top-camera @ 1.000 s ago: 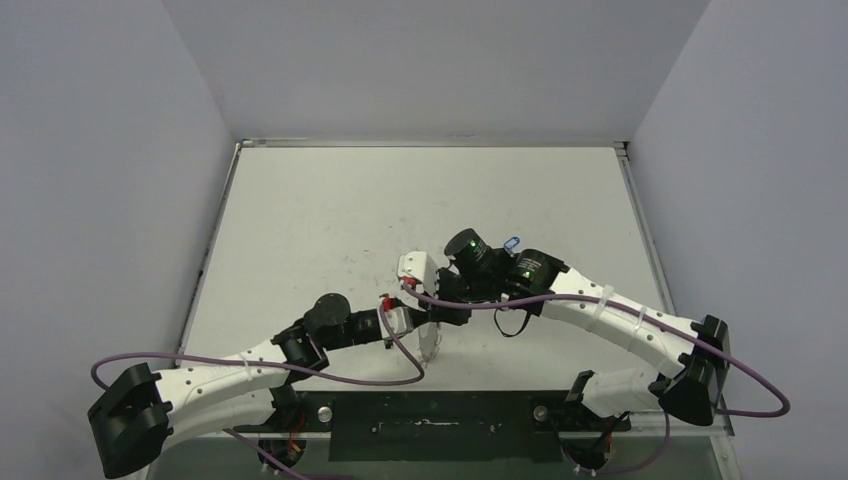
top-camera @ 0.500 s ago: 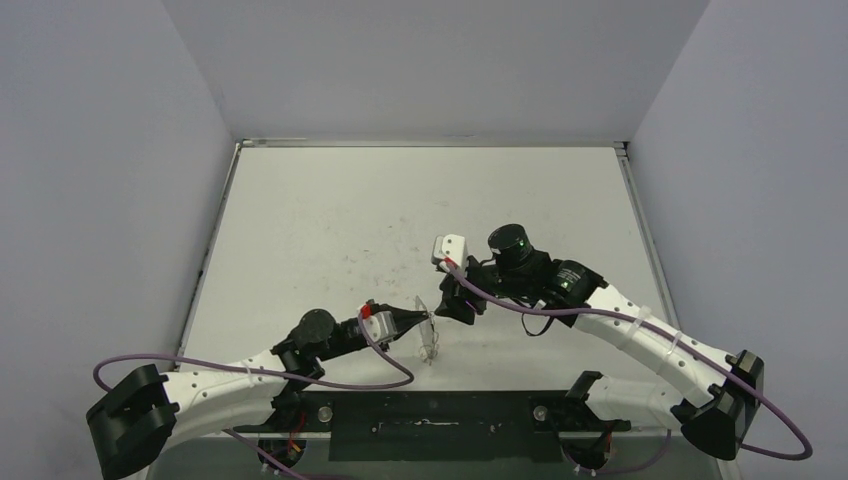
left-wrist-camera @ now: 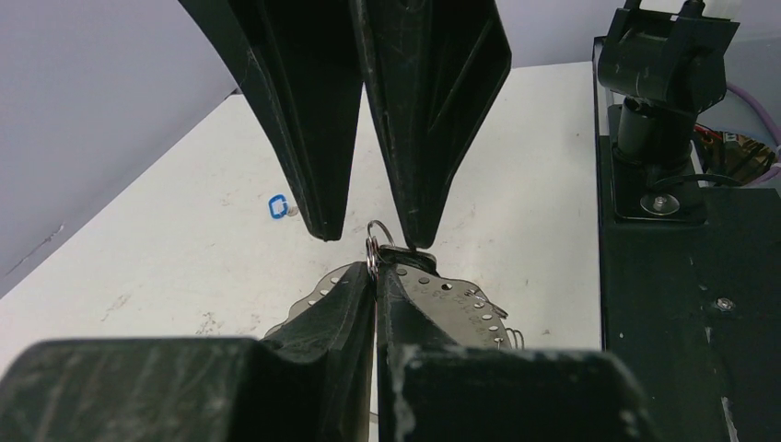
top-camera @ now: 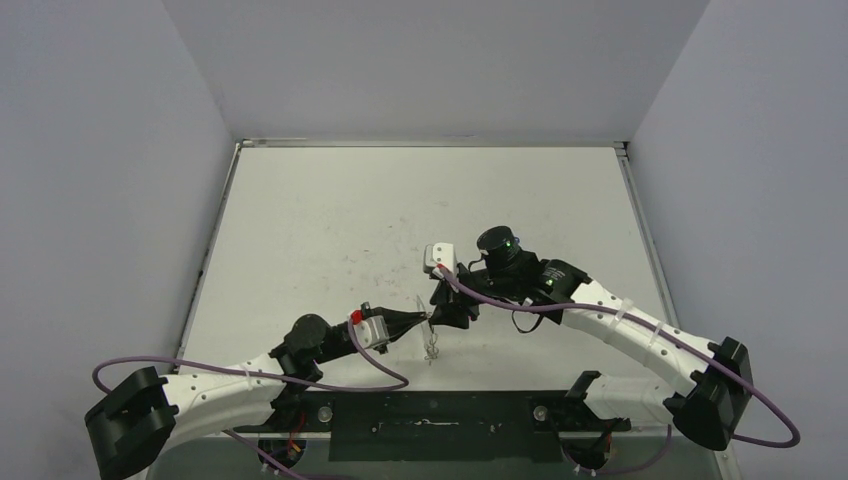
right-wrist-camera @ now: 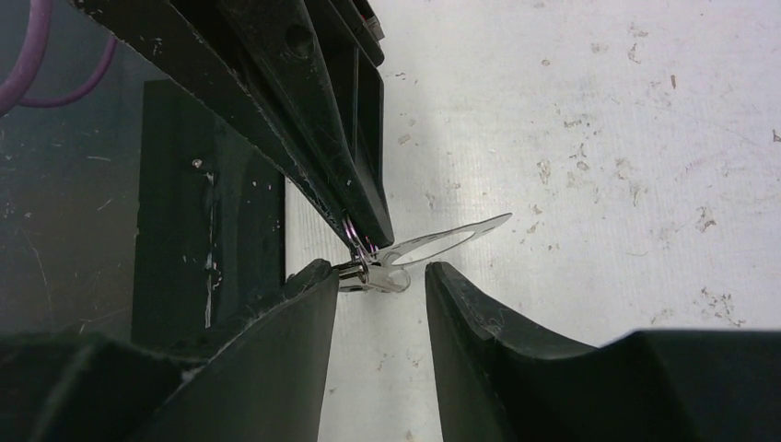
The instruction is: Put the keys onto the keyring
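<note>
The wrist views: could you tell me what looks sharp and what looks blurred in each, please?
Left wrist view: the keyring is fairly sharp, the near left pincer soft and dark. Right wrist view: table scuffs crisp, the right pincer blurred.

No text, label, brand or number is readable anywhere.

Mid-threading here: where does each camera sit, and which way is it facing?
Top external: above and behind the robot, looking down on the table; left arm and right arm show.
Left wrist: on the left arm, looking past the left gripper, shut on the keyring, at the right gripper; blue key beyond.
Right wrist: on the right arm, looking over its open fingers at the left gripper.
Shared: both wrist views show the keyring.
</note>
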### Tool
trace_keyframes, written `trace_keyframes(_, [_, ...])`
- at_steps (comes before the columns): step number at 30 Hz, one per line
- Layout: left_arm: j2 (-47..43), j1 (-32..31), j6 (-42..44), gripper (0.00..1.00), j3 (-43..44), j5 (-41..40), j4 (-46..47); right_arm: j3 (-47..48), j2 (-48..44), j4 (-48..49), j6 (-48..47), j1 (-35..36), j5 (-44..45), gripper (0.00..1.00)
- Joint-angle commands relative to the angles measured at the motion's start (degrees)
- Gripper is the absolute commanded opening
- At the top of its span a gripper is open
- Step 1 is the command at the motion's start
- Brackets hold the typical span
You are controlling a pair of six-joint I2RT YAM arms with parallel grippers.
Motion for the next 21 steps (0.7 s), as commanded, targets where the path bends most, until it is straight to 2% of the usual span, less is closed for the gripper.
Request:
trace_keyframes(1, [-0.93,-0.16,-0.81,0.00,0.78,1.09,5.37,0.27,0.78,4.13,-0.28,-0.33,-2.20,0.38])
trace_keyframes(5, [-1.39,-0.16,-0.85,0.00,0.82,1.09,4.82,0.75,1.94,3.01,-0.29,-0.41,-1.56,0.12])
trace_keyframes(8, [-1.98,-0.16,-0.78,0.00,0.83,1.09,4.08,1.23,2.60,0.65,-0.78,-0.46,0.95,0.00])
trace_keyframes(16, [-3.36,-0.16,-0.36,0.00,0.68,0.78,3.06,1.13,2.78,-1.82,-0.65,-0.94,4.70,0.00])
trace_keyframes(21, [-3.46,-0.16,-0.29,0.00,0.79,0.80,2.90,1.07,4.07,-1.60,-0.82,-0.85,3.53,0.01])
